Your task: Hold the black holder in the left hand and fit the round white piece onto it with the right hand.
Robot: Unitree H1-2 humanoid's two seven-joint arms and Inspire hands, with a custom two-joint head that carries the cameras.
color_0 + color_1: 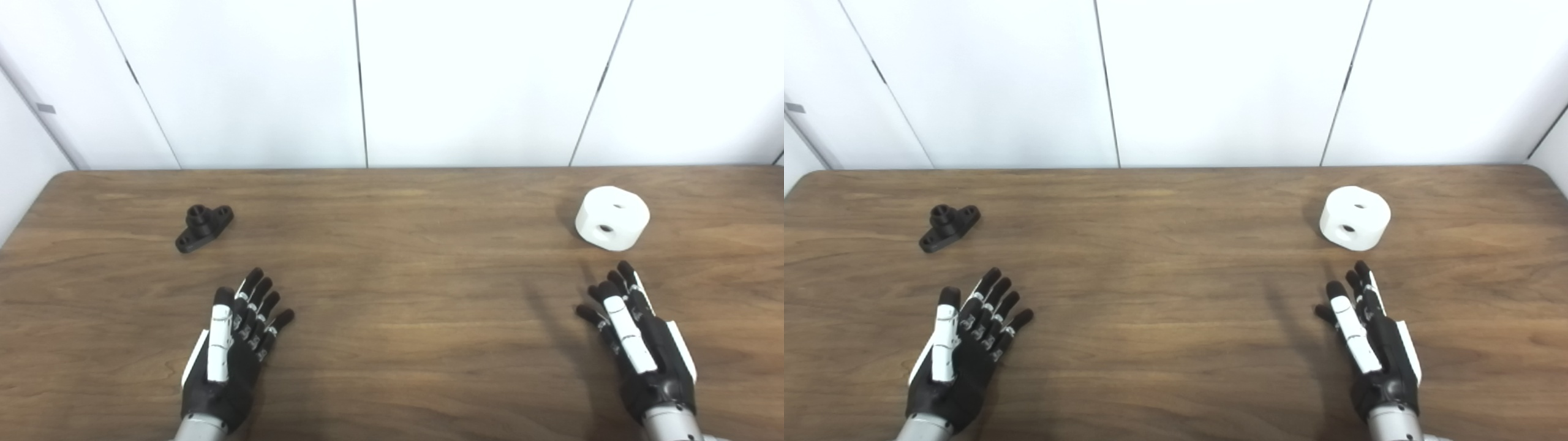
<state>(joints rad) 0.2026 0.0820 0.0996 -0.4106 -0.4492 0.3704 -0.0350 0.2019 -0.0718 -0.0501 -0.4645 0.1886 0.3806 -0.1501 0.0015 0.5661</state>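
Note:
The small black holder [204,228] lies on the wooden table [398,294] at the left, a flat base with a short upright tube. The round white piece [612,217] rests at the right, with one hole on top and one in its side. My left hand [236,346] hovers open near the front edge, below and a little right of the holder. My right hand [637,343] is open too, fingers stretched out, just short of the white piece. Neither hand touches anything.
White wall panels [367,79] stand right behind the table's far edge. The table's rounded left corner [58,180] shows at the back left. Nothing else lies on the wood between the two parts.

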